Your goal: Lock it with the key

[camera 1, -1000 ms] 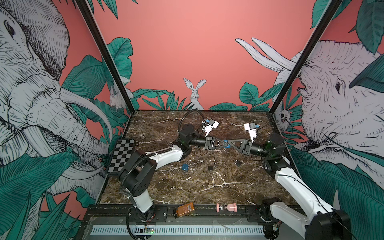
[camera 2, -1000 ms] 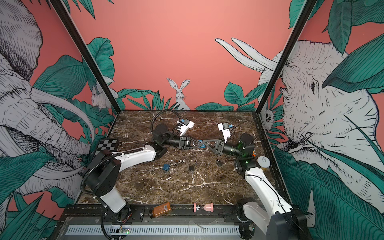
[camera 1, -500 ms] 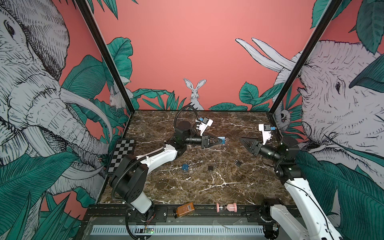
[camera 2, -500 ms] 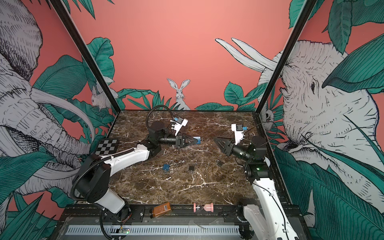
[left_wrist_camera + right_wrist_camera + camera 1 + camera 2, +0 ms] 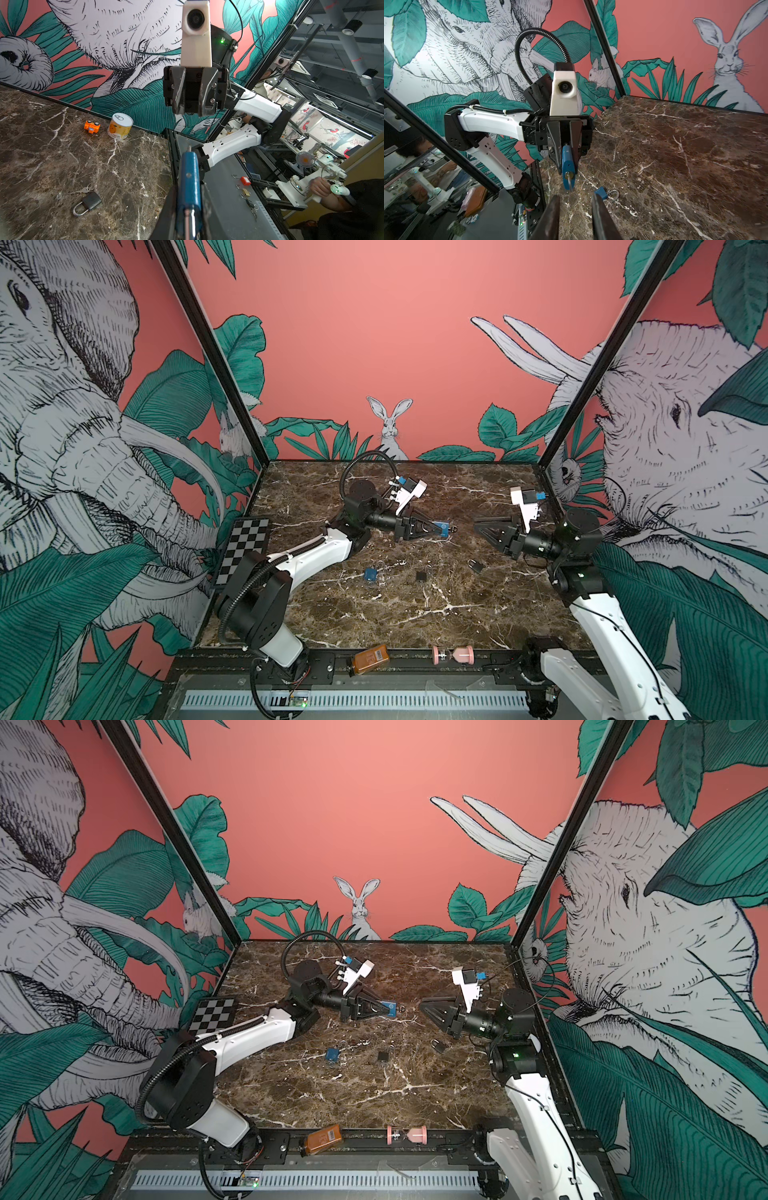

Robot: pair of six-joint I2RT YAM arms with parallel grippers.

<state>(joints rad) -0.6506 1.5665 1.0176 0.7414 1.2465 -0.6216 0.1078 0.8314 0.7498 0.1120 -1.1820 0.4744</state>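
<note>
The left gripper (image 5: pixel 434 527) is clamped on a blue rectangular padlock (image 5: pixel 566 159), its black fingers pressing the lock's two flat faces and holding it off the brown, white-veined marble tabletop (image 5: pixel 415 614) near the middle of the far half. The padlock's shackle end is buried between the fingers, and its base points out toward the right arm. A small silver key (image 5: pixel 568 180) sticks out of the keyway in that base. Facing it across a clear gap, the right gripper (image 5: pixel 478 523) holds nothing; its dark tapered fingers (image 5: pixel 553 216) stand a little apart, with only marble showing between them. On the table below and nearer the front lie three more locks, all apart from one another: a second blue padlock (image 5: pixel 370 574), a small black padlock (image 5: pixel 422 576) and a dark grey padlock with a silver shackle (image 5: pixel 87 202), the last with loose keys on a ring (image 5: pixel 88 188) touching it. An orange toy car (image 5: pixel 91 126) and a white-and-yellow tin can (image 5: pixel 120 125) stand side by side at the table's right edge.
</note>
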